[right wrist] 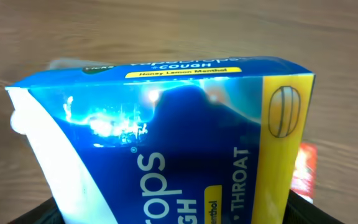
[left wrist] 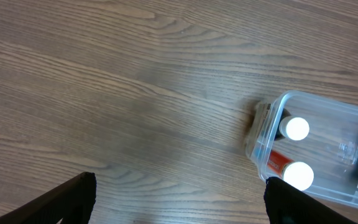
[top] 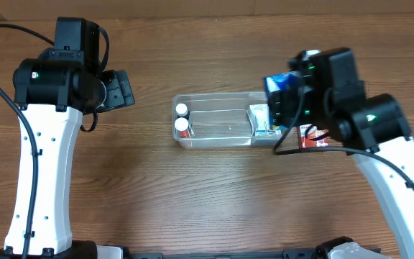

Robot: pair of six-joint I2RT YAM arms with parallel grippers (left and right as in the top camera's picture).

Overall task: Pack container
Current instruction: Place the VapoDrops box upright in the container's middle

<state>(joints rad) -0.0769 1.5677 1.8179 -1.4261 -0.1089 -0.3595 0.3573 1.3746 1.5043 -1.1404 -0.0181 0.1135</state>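
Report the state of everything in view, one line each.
container: open, upright, partly filled.
white-capped bottles: capped, upright inside container.
pale box: inside container, opposite end.
blue cough-drop box: held, not yet packed.
red packet: on table, outside container.
left gripper: open, empty.
right gripper: shut on blue cough-drop box.

1. The container (top: 214,96) sits mid-surface (top: 192,194).
2. Two bottles (top: 182,110) stand in its left end, one behind the other.
3. A small box (top: 260,119) lies in its right end.
4. The drops box (top: 280,81) hangs above its back right corner.
5. A pack (top: 311,138) lies just right of it.
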